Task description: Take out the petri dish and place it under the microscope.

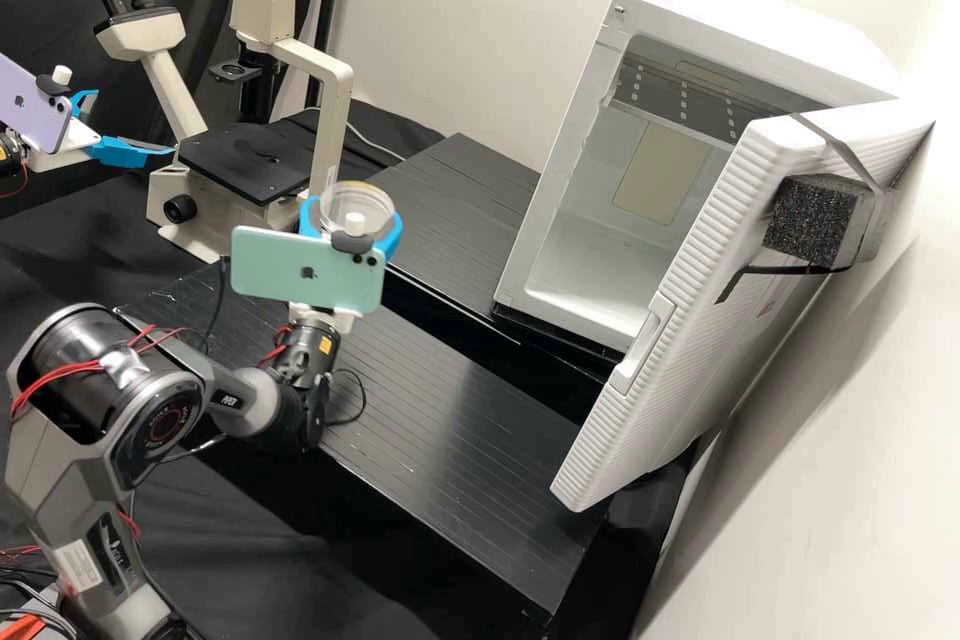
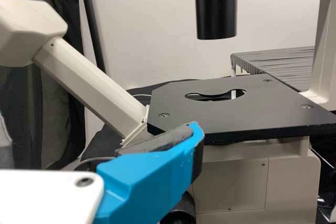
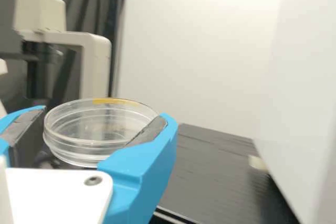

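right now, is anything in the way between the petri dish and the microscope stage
Yes, the microscope's upright column. It rises beside the stage, on the side facing the petri dish in the right gripper. A straight path across would probably meet it, so going around looks safer.

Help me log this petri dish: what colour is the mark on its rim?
The mark is yellowish, clearest in the right wrist view.

In the high view, one cream metal microscope (image 1: 338,110) is standing upper left, one clear round petri dish (image 1: 345,198) centre, one boxy white cabinet (image 1: 750,5) right. A lilac phone (image 1: 32,112) and mint phone (image 1: 285,272) are making two; blue-fingered left pincer (image 1: 134,124) and right pincer (image 1: 352,205), two.
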Available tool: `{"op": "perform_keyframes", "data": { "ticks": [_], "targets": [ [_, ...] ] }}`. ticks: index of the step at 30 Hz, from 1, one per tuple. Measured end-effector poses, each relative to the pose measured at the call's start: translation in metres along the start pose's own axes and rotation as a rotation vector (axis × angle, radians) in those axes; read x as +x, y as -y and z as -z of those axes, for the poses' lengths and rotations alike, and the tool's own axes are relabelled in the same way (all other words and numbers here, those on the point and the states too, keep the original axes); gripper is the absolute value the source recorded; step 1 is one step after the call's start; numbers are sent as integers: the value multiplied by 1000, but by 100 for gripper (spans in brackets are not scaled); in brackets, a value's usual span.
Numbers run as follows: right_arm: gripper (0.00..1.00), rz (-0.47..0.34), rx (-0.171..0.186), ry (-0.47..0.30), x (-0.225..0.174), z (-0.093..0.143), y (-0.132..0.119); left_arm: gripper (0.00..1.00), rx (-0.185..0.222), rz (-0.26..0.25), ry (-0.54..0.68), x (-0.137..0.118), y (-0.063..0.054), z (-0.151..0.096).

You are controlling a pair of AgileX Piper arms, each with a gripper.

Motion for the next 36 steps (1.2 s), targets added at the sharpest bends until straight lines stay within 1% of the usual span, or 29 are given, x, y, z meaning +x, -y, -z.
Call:
{"op": "perform_keyframes", "data": {
  "ticks": [3,5,8,11,16,19,20,26,28,32,36],
  "targets": [
    [0,10,8,-9,11,12,9,100,0,0,0,0,0,0],
    [0,9,17,-1,19,19,15,100,0,0,0,0,0,0],
    [0,20,15,-2,30,30,27,100,0,0,0,0,0,0],
    [0,35,21,7,41,39,39,100,0,0,0,0,0,0],
    [0,83,16,18,59,55,63,100,0,0,0,0,0,0],
    [0,101,16,19,68,61,75,100,0,0,0,0,0,0],
    [0,105,22,23,70,63,78,100,0,0,0,0,0,0],
    [0,114,30,26,88,71,99,100,0,0,0,0,0,0],
    [0,119,20,32,97,73,105,100,0,0,0,0,0,0],
    [0,127,14,65,109,75,114,100,0,0,0,0,0,0],
    [0,128,0,81,124,83,121,100,0,0,0,0,0,0]
  ]
}}
